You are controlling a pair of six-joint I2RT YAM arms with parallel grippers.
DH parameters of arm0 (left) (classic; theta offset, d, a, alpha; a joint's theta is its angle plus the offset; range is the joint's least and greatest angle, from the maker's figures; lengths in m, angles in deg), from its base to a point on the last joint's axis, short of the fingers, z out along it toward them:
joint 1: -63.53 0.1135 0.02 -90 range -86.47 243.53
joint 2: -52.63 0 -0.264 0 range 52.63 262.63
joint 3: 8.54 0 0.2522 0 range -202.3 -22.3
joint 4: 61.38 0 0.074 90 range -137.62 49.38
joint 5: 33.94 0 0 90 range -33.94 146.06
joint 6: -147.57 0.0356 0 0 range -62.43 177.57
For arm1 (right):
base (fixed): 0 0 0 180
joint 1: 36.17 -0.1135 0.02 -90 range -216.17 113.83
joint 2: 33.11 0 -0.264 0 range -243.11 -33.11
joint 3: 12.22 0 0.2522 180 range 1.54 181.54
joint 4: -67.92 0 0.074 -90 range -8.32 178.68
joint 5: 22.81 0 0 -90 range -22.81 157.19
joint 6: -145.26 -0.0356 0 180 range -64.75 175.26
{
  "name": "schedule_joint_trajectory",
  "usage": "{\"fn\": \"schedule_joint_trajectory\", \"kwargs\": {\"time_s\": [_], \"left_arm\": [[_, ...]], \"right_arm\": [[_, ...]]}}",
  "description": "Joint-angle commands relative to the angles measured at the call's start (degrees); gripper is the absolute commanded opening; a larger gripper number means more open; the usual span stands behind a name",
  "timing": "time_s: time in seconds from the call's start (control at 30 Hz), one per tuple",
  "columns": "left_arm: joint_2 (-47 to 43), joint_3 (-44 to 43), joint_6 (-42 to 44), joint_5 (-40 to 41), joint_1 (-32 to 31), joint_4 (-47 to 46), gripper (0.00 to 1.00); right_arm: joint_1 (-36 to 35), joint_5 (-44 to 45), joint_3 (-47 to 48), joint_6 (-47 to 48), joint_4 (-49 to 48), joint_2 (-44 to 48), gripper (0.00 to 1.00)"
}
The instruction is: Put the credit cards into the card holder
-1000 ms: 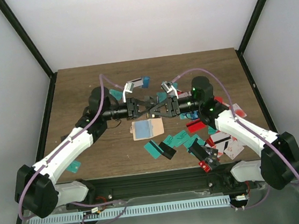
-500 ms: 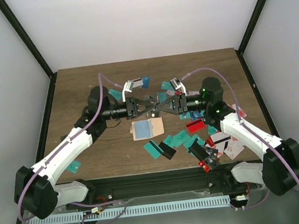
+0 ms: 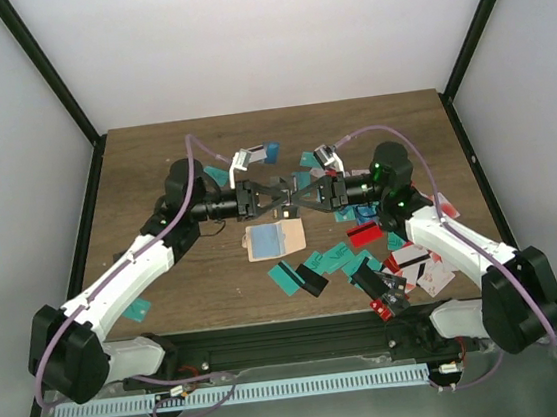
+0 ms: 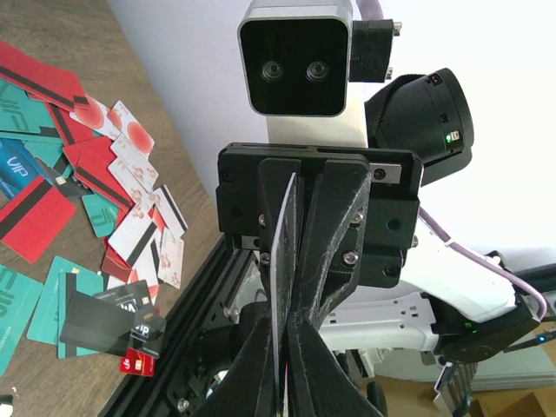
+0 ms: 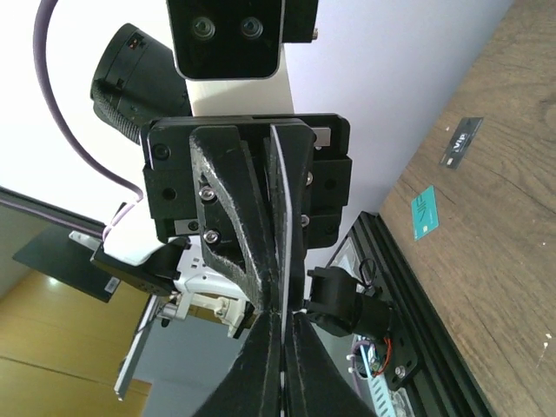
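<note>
1. Claws meet tip to tip above the middle of the worktop. Left claw (image 3: 284,196) and right claw (image 3: 295,195) point straight at each other, and their fingers form an X in the top view.
2. Thin dark plastic card (image 4: 280,261) is held flat between them, clear of the worktop.
   - Left wrist view: the left claw's own fingers are pinched onto the card's near edge, and the right claw's fingers are closed on its far edge.
   - Right wrist view agrees: the card runs straight through both sets of fingers.
   - Reading: both claws are clamped on this one card.
3. Tan, square-ish folding card holder (image 3: 293,237) lies flat and open on the brown wooden worktop (image 3: 153,162), just on the near side of the joined claws. A bluish-grey rectangle covers its left part; card or lining, cannot tell.
4. Loose credit cards (image 3: 329,256) lie mostly to the right of the holder and nearer than it.
   - Teal card (image 3: 288,278), with a black card (image 3: 314,285) touching its right end.
   - Red striped card (image 3: 364,236).
   - White cards (image 3: 429,272), overlapping beside the right arm.
5. Outliers:
   - Lone teal card (image 3: 141,308) at near left, beside the left arm.
   - Blue card (image 3: 272,152) on the far side of the claws.
6. Teal card closest to the holder lies apart from it, not touching.
</note>
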Motion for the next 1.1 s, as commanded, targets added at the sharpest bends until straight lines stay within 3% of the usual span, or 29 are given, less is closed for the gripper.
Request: {"fn": "schedule_joint_trajectory", "kwargs": {"time_s": [0.0,0.03,0.07,0.2,0.27,0.33,0.4,0.53,0.8,1.07], "left_arm": [[1.66,-0.84,1.71,-1.61,-0.02,-0.42,0.07],[1.92,-0.87,2.09,-1.69,0.02,0.06,0.11],[2.22,-1.15,3.50,-1.71,0.04,1.12,0.21],[2.64,-4.64,15.15,7.50,0.39,17.44,0.71],[3.42,-6.18,21.54,14.16,0.61,25.58,0.76],[5.52,-7.79,26.11,19.73,0.78,32.54,0.73],[7.92,-8.41,28.83,23.81,0.92,36.80,0.64],[13.89,-8.70,30.38,26.33,0.98,38.64,0.50],[24.61,-12.24,33.32,31.77,0.98,41.53,0.41],[27.49,-11.64,35.21,41.02,1.16,43.71,0.29]], "right_arm": [[0.22,0.18,3.29,2.73,2.81,-0.49,0.01],[0.26,1.35,3.57,4.29,5.95,-0.51,0.01],[0.26,2.50,3.69,6.37,8.39,-0.59,0.01],[0.25,7.19,3.22,10.81,16.71,-1.31,0.01],[0.21,9.69,3.24,12.98,21.14,-2.57,0.01],[0.21,11.48,3.24,14.54,24.60,-4.18,0.01],[0.14,12.62,2.99,15.42,25.64,-5.94,0.01],[0.21,13.89,2.74,16.30,25.82,-9.88,0.01],[-1.00,17.00,6.81,19.10,29.53,-18.35,0.01],[-4.07,18.87,10.74,21.03,30.85,-25.01,0.01]]}}
